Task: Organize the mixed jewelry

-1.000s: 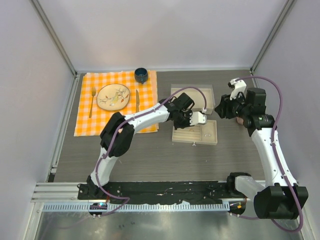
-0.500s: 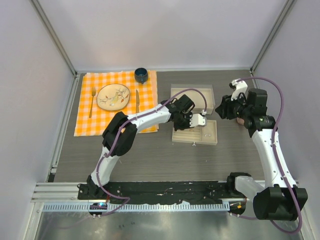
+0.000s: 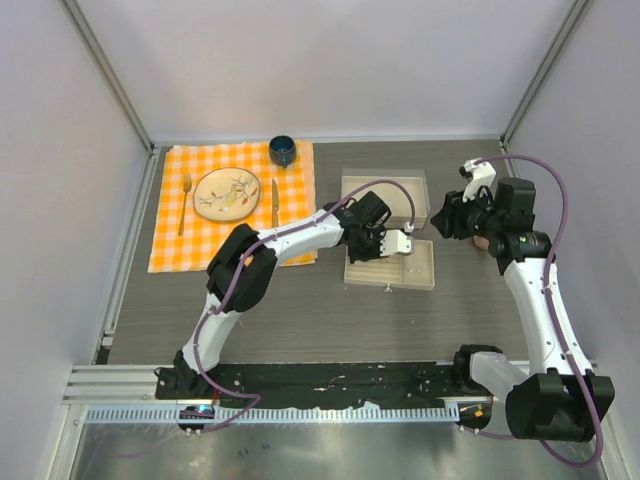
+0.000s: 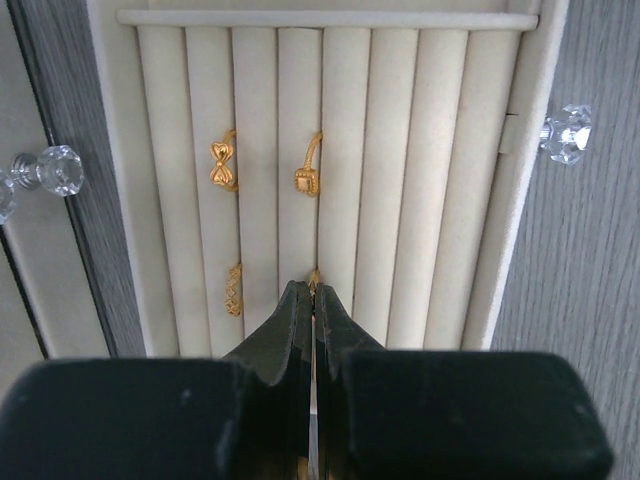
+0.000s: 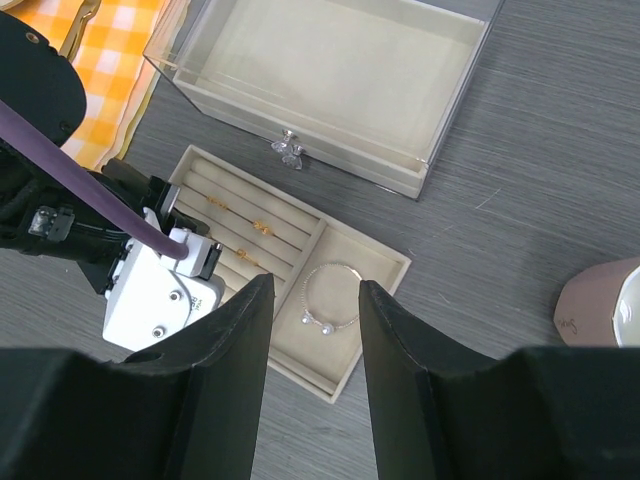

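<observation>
Left arm shifted slightly, its fingers pinched shut over ring tray

Ribbed velvet ring tray: plain pale beige. Small gold rings just ahead of black left tool: yellow gold. Thin silver hoop: silver, white bead ends. Wood-grain bench: dark grey. Checked cloth: orange-white. Round bowl: dark blue.
</observation>
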Robot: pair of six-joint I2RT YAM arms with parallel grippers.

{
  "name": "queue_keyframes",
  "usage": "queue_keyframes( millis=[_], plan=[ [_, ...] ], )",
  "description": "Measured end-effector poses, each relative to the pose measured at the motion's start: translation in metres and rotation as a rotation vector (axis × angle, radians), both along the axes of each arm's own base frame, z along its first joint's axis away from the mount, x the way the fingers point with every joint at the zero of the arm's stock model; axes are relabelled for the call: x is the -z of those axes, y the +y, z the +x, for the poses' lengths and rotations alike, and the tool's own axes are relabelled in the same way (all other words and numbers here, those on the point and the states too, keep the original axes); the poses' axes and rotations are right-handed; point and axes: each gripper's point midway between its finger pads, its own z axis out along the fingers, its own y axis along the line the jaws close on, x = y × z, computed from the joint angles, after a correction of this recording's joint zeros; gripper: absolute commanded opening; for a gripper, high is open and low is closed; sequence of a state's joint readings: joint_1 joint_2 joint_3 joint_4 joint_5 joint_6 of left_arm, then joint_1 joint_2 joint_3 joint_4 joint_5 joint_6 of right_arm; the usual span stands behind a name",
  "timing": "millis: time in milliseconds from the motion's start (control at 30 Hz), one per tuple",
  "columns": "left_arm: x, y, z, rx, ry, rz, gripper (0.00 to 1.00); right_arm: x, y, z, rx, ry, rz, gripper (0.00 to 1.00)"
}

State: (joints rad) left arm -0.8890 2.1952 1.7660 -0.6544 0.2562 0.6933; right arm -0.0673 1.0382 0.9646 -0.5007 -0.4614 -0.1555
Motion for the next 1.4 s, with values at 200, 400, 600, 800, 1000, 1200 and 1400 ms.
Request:
queue_keyframes(
  millis=[200, 400, 600, 800, 1000, 1200, 1400],
  plan=[
    [0.004, -0.001, 0.0, 0.005, -0.008, 0.009, 0.0, 0.0, 0.001, 0.0, -0.005, 0.0, 0.003, 0.45],
    [0.004, -0.001, 0.001, 0.011, -0.019, 0.013, 0.01, 0.005, 0.001, -0.002, -0.009, 0.012, 0.006, 0.46],
    [0.004, -0.002, 0.002, 0.009, -0.034, 0.02, 0.22, 0.009, 0.002, -0.003, -0.013, 0.02, 0.008, 0.46],
    [0.003, -0.003, 0.008, -0.008, -0.066, 0.018, 0.41, 0.009, 0.002, -0.005, -0.011, 0.02, 0.007, 0.47],
    [-0.004, -0.003, 0.014, -0.039, -0.1, 0.004, 0.55, 0.003, 0.0, -0.008, -0.005, -0.003, -0.001, 0.47],
    [-0.023, -0.001, 0.015, -0.062, -0.13, -0.015, 0.65, 0.003, -0.005, -0.013, 0.008, -0.005, -0.03, 0.47],
    [-0.056, 0.006, 0.011, -0.107, -0.159, -0.068, 0.72, 0.006, -0.008, -0.022, 0.01, 0.011, -0.06, 0.55]
  ],
)
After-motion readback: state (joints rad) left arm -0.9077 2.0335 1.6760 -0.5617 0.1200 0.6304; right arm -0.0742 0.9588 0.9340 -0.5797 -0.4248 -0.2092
